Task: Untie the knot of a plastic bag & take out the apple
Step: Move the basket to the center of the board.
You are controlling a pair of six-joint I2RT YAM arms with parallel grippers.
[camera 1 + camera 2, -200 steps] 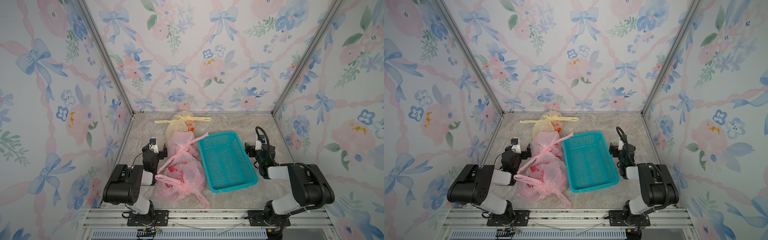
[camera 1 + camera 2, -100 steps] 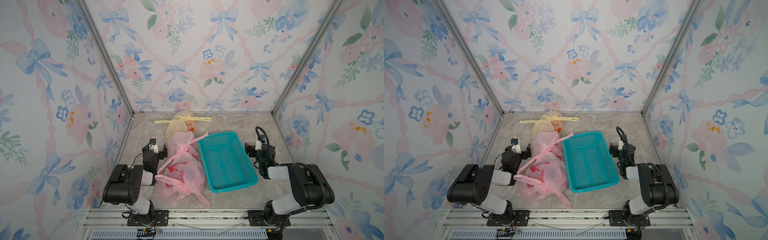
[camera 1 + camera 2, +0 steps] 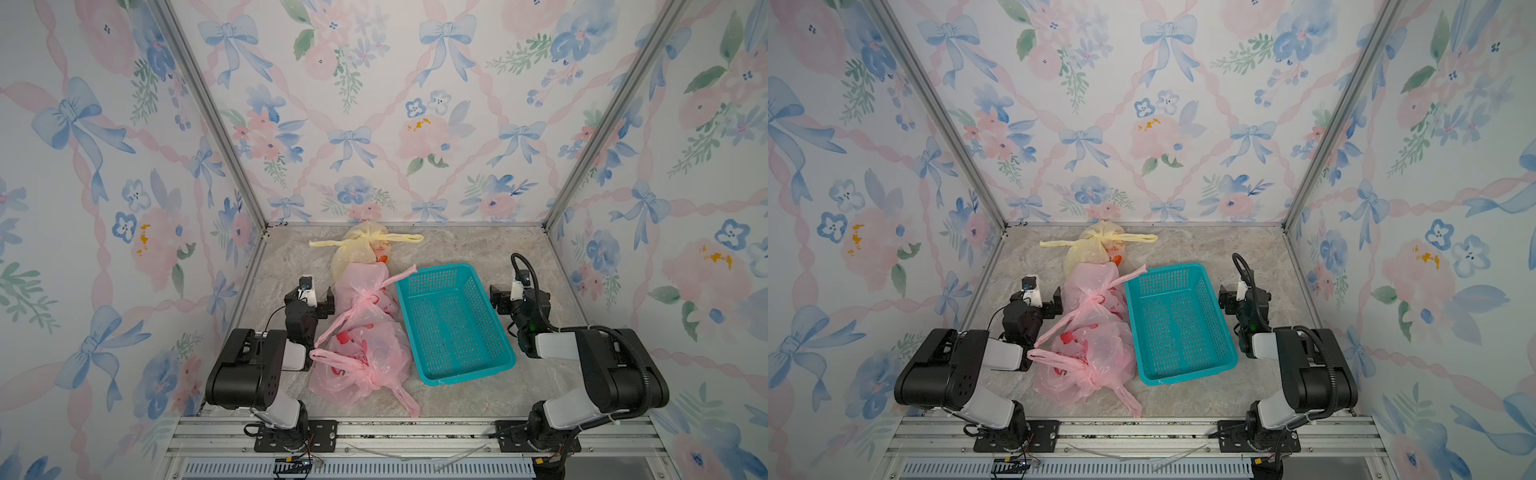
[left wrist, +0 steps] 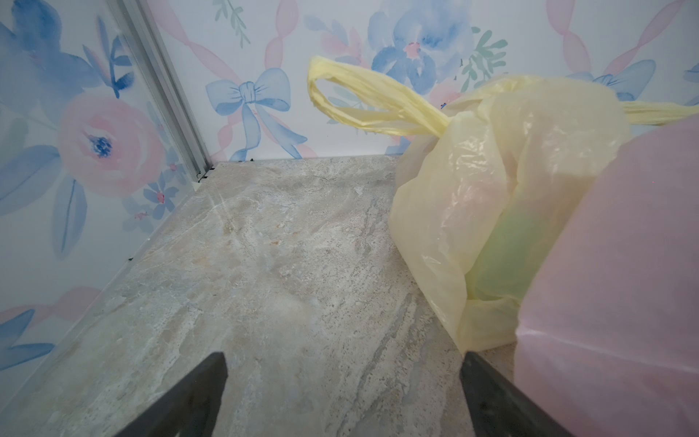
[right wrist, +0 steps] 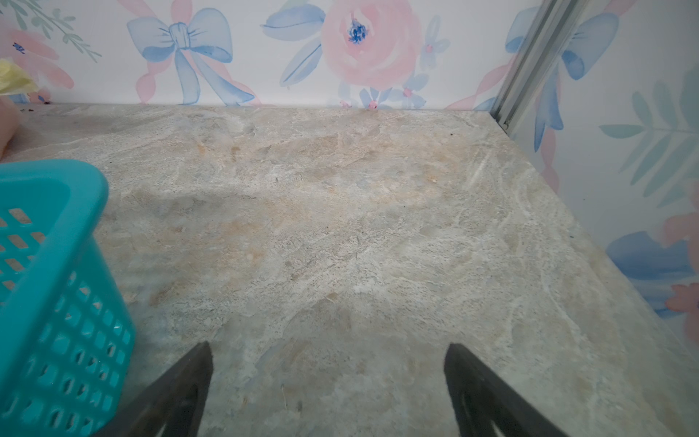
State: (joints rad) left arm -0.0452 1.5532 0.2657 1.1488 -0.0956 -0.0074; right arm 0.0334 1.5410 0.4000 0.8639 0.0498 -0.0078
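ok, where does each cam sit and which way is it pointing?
Top views: high at the front, looking down and back; left arm, right arm, basket and yellow bag in frame.
Left wrist: on the left arm, low, facing the back-left corner; open left pincer tips show, yellow bag close by.
Right wrist: on the right arm, low, facing the back-right corner; open right pincer tips show, basket corner close by.
Shared: both wrist views catch the yellow bag.

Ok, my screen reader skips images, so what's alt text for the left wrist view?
A knotted yellow bag with something green inside sits on a stone-look table beside a pink bag. The open left gripper points at bare surface near them; floral walls stand behind.
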